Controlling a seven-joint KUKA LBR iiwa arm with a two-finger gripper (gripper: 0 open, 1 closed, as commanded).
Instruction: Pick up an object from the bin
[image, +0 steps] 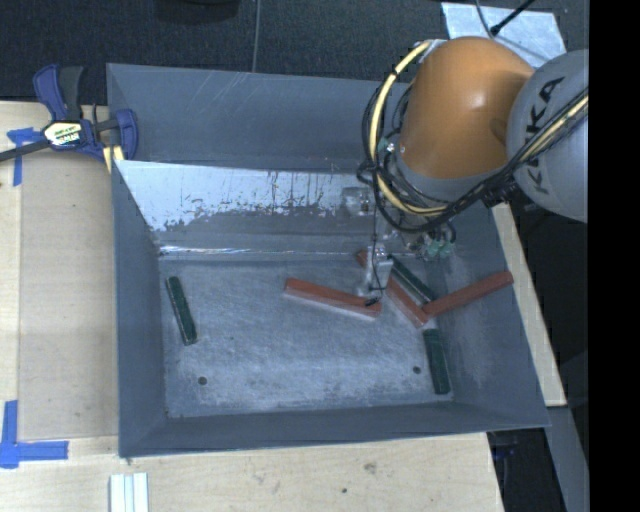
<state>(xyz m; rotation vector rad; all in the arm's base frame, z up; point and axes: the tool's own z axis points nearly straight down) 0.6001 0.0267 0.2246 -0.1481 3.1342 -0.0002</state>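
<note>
My gripper (377, 280) hangs below the orange-covered wrist, low in the right half of the bin. Its tip stands at the right end of a red-brown flat stick (328, 298) that lies almost level across the bin's middle. Just to the right, a short red-brown stick (404, 300) and a dark green stick (413, 283) lie side by side close to the gripper. Whether anything is held I cannot see.
A longer red-brown stick (468, 294) leans up the right wall. One dark green stick (436, 362) lies near the front right corner, and another dark green stick (181, 310) lies at the left. The arm fills the space over the back right corner.
</note>
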